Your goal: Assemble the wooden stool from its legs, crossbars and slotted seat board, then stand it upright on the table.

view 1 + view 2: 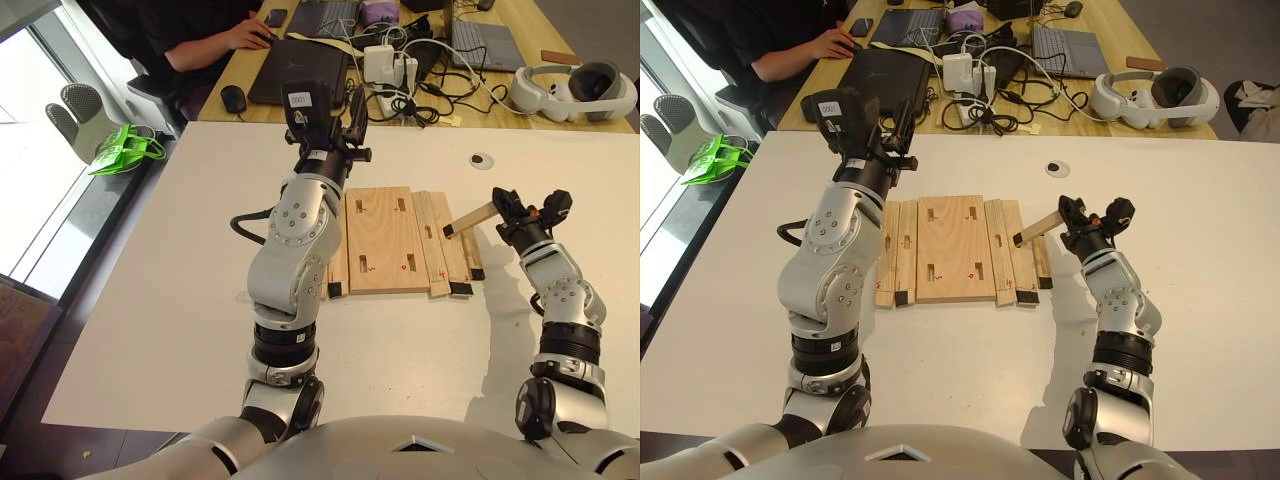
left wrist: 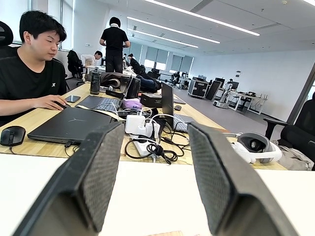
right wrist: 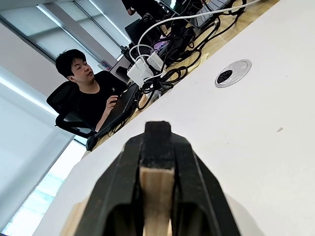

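Note:
The slotted seat board (image 1: pixel 380 240) lies flat on the white table (image 1: pixel 180 280). Wooden legs and crossbars lie flat alongside it, two narrow pieces on its left (image 1: pixel 338 268) and several on its right (image 1: pixel 445 255). My left gripper (image 1: pixel 350 112) is raised above the board's far left corner, open and holding nothing; its dark pads (image 2: pixel 93 182) stand well apart. My right gripper (image 1: pixel 505 208) is to the right of the pieces, shut on one end of a short wooden bar (image 1: pixel 468 220). The bar slants down towards the pieces, above the table. Both black fingers clamp the bar (image 3: pixel 156 191).
A round cable grommet (image 1: pixel 482 158) sits in the table beyond the right gripper. Behind the table's far edge is a wooden desk with laptops, cables and a white headset (image 1: pixel 575 90). A green bag (image 1: pixel 125 148) lies beyond the left edge, off the table. The table is bare in front and at the left.

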